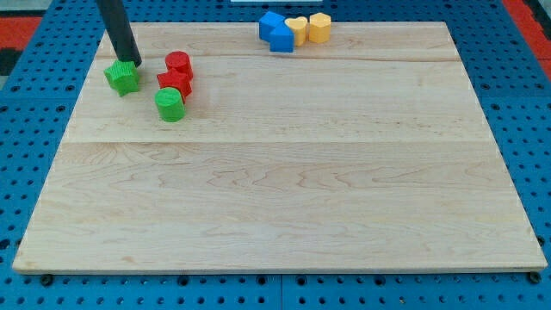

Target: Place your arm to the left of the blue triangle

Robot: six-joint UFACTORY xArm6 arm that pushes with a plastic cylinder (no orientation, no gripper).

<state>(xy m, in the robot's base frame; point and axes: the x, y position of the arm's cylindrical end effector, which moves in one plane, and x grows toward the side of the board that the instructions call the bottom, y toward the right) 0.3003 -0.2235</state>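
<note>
Nearest the view's bottom lies only bare wooden board (284,215); the task's blue triangle (281,39) sits far off at the view's top edge, touching a second blue block (270,24) on its left and a yellow heart (296,29) on its right, with a yellow hexagon beyond. My tip (129,64), a plain rod with nothing to open or close, rests against a green star (122,78) at the view's upper left, beside 2 red blocks (176,73) and a green cylinder (170,104). Judging by this, the arm is well apart from its goal and must travel right along the top.
</note>
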